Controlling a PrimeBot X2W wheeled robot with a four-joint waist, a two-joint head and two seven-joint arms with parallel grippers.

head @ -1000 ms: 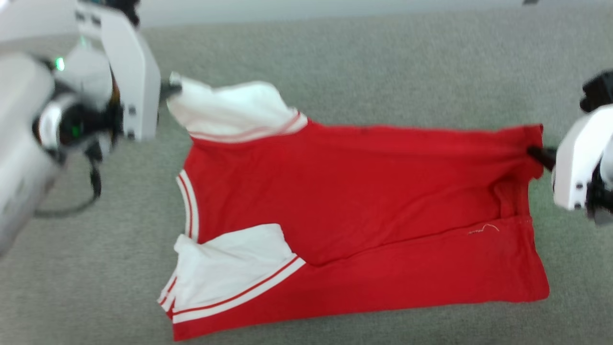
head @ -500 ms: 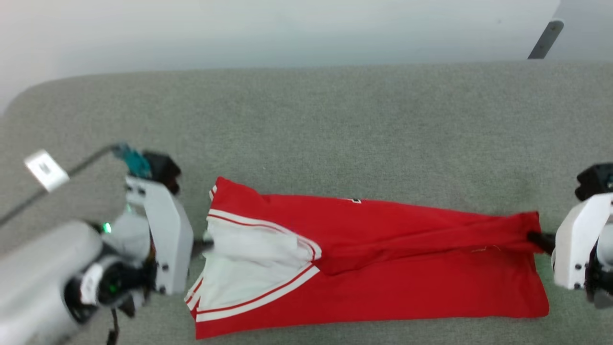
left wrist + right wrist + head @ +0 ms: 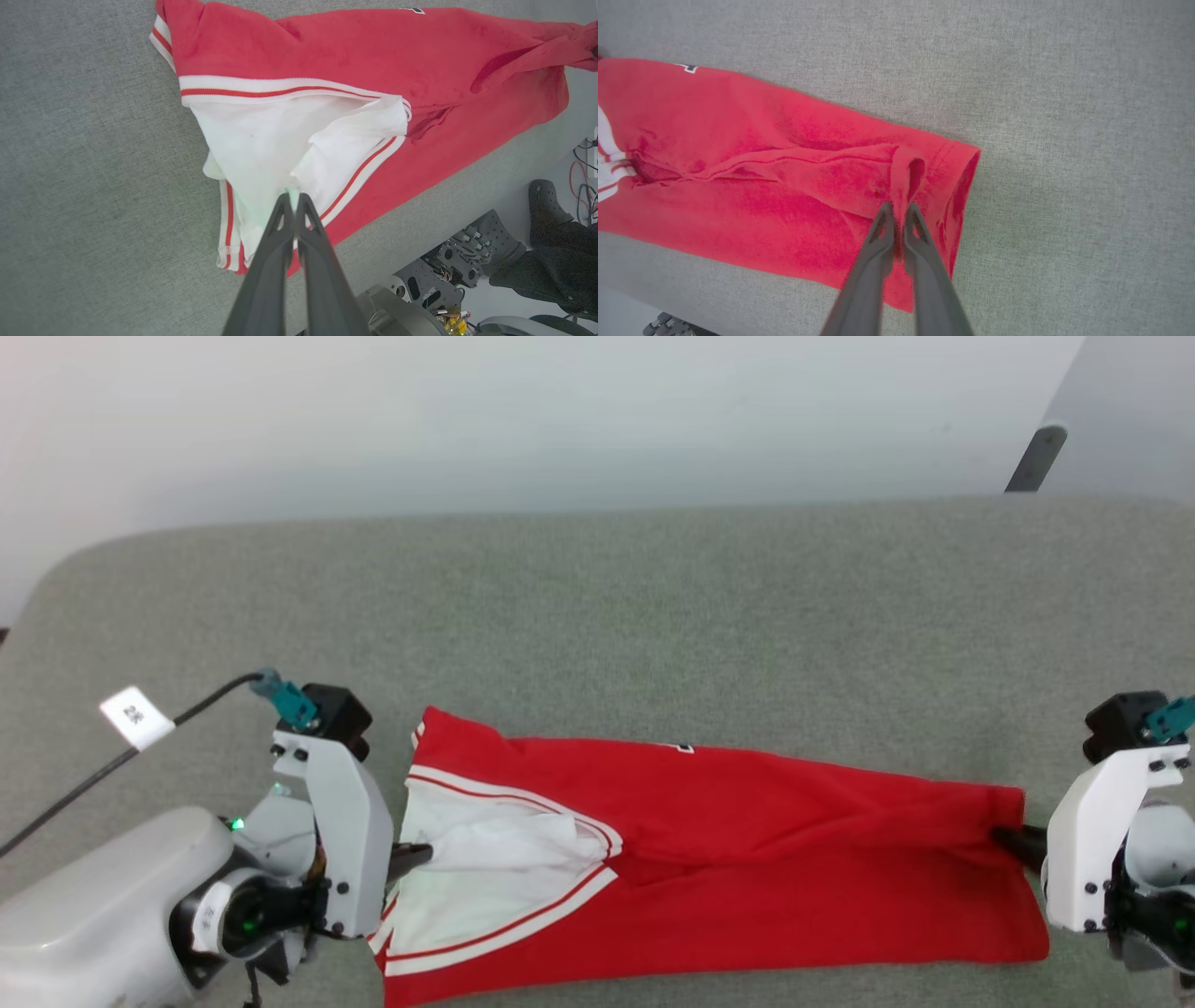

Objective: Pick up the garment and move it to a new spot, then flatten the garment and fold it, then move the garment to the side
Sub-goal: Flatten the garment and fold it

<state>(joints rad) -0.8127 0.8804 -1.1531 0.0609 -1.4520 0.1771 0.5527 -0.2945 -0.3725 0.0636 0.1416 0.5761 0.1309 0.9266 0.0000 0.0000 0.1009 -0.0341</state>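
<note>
The garment (image 3: 747, 859) lies doubled lengthwise, long axis left to right, held at both ends.
Head view: it rests on the grey pad (image 3: 653, 616), sleeves toward my left gripper (image 3: 420, 854), hem toward my right gripper (image 3: 1013, 840); the lettering corner (image 3: 684, 748) and the cable tag (image 3: 136, 717) are unreadable. Left wrist view: my fingers are pressed together on white sleeve cloth. Right wrist view: my fingers pinch a fold of the hem.

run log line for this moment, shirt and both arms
stage: folding | garment: folded over itself, flat on grey surface | left pincer: shut on white sleeve | right pincer: pinching red fabric near hem
</note>
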